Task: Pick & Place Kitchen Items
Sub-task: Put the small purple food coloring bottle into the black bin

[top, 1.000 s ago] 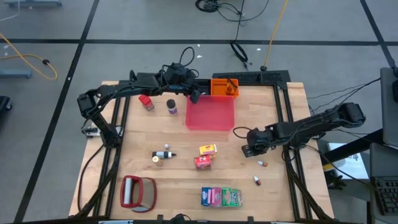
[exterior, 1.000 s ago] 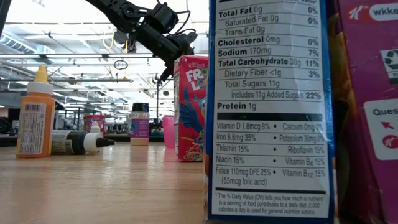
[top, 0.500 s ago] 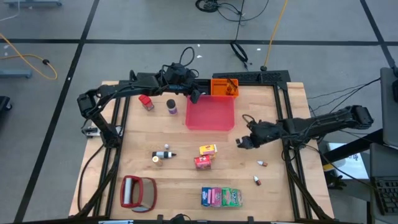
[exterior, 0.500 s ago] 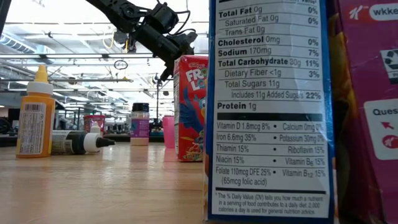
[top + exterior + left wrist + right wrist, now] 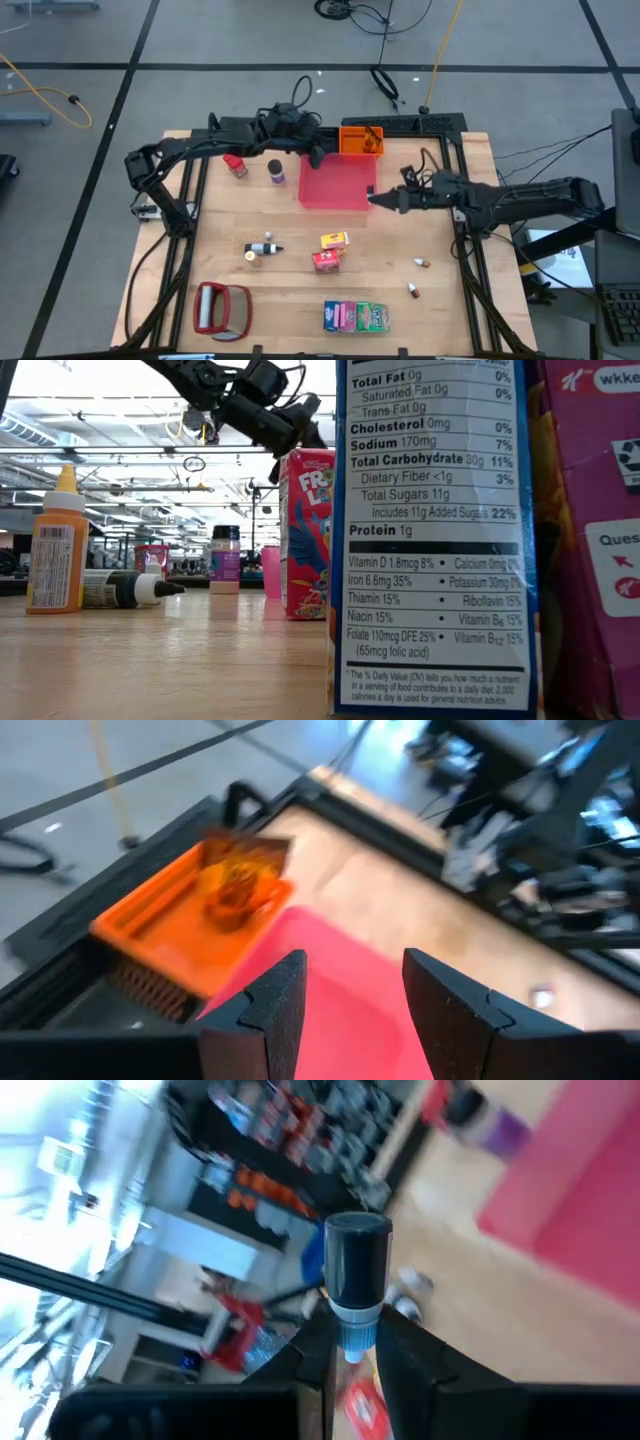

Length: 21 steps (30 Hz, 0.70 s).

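Observation:
My right gripper [image 5: 378,199] is at the right edge of the square red tray [image 5: 338,182], shut on a small bottle with a black cap [image 5: 357,1265]. My left gripper [image 5: 318,156] is open and empty over the tray's far edge; it also shows in the left wrist view [image 5: 352,1010]. On the table stand or lie a red container [image 5: 234,165], a purple jar [image 5: 275,171], small bottles [image 5: 262,249], a yellow carton [image 5: 334,240], a red carton [image 5: 326,261], coloured packets [image 5: 356,316] and two tiny bottles [image 5: 423,263]. My right gripper pinches the small bottle between its two fingers by the pale part below the cap [image 5: 347,1342]. The black cap sticks out past the fingertips. The fingers come from the table's right and point toward the red tray. The bottle is lifted clear of the table.
An orange tray [image 5: 360,141] holding something stands behind the red tray. A red-framed silvery flat object [image 5: 222,308] lies near the front left. In the low view, cartons [image 5: 435,540] stand close to the camera and hide the table's right part.
My right gripper, shut on the small bottle, has gone from the bare wood right of centre toward the far edge and the left, up to the red tray's right edge. My left gripper has shifted a little toward the right over the tray's far edge.

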Tool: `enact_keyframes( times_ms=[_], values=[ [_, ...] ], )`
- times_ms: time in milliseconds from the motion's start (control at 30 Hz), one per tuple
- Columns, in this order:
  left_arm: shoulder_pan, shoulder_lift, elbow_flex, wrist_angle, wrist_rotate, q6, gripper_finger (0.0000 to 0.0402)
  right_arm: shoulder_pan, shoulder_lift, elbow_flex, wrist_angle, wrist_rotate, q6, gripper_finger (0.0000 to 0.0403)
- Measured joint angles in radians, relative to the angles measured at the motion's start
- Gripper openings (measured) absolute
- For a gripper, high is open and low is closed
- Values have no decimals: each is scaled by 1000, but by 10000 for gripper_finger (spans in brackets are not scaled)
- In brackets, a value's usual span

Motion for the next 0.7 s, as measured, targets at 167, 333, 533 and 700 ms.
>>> enact_keyframes(
  times_ms=[167,333,533,700],
  values=[
    [-18,0,0,118,73,-52,170,-53,9,4,78,-4,-68,44],
    [-24,0,0,224,144,-121,170,-96,38,69,71,-36,-161,44],
    [-25,0,0,334,296,-216,170,-157,100,190,7,-57,-288,45],
    [-27,0,0,406,383,-274,170,-196,165,269,-33,-108,-335,45]
  ],
)
